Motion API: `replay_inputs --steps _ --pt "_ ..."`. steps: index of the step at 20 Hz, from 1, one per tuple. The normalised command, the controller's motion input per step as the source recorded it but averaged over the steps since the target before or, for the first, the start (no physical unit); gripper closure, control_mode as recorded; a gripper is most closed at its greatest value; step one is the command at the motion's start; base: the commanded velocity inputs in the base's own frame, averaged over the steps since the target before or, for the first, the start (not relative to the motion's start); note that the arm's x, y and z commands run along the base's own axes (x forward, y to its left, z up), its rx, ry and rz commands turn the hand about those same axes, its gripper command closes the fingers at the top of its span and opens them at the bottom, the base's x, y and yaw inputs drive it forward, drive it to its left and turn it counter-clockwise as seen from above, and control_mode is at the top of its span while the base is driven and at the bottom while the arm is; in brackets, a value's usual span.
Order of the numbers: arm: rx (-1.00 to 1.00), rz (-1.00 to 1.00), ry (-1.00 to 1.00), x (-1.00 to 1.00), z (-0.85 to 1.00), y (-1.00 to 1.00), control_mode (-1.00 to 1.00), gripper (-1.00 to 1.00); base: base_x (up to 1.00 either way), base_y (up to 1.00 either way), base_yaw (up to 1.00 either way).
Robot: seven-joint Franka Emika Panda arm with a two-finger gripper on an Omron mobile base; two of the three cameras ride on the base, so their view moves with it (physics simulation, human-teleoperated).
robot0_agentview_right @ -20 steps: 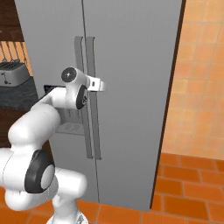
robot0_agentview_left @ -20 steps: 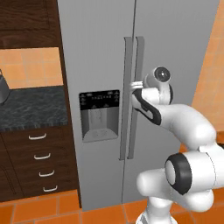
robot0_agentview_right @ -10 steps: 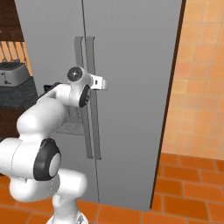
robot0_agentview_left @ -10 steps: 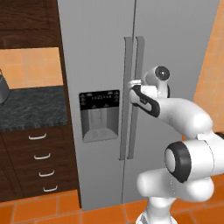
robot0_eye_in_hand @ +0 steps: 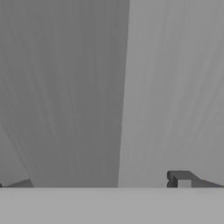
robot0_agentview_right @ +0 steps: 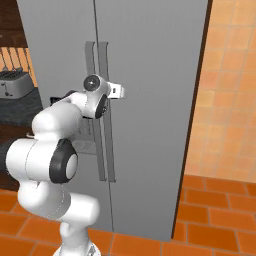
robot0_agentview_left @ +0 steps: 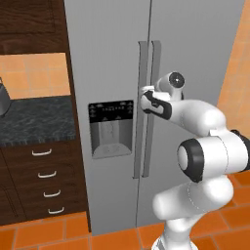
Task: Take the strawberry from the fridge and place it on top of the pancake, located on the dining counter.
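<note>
Fridge point(robot0_agentview_left: 112, 58) doors both shut; strawberry not to be seen, prob. inside behind them, so pancake step a long way off. Change over the last sec: arm had pressed in from a bit back of the doors, and claw point(robot0_agentview_right: 120, 91) now sat right at the pair of long vertical handles point(robot0_agentview_left: 148, 107), at about the ht of the dispenser panel point(robot0_agentview_left: 111, 128)'s top edge. In left base view the hand overlapped the right-hand handle; in right base view the fingertips poked just past it toward the right door face. Hand view: grey door sheet close up w/ the vertical seam point(robot0_eye_in_hand: 123, 92) running through the middle, one dark fingertip point(robot0_eye_in_hand: 180, 178) low right, the other at far low left corner, so fingers stood wide apart w/ nothing between them yet. Looked as if they had just begun drawing in. Couldn't tell from any view whether a finger touched the handle. Judgement: reach phase about done, closing on handle due next, then pull to swing door. Risk: the tips sat v. near the seam, so might pinch the wrong handle or slip off.
</note>
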Motion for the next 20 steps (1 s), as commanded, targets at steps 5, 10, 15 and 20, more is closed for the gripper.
replay_inputs --steps 5,10,15,20 --pt "0.0 0.0 -0.16 0.41 0.0 0.0 -1.0 1.0 0.0 0.0 0.0" --pt "0.01 0.0 0.01 0.23 0.05 -0.03 -1.0 1.0 0.0 0.0 0.0" --pt "0.01 0.0 0.04 -0.36 0.05 -0.26 -1.0 1.0 0.0 0.0 0.0" --pt "0.0 0.0 0.04 -0.95 -0.08 -0.81 -1.0 1.0 0.0 0.0 0.0"
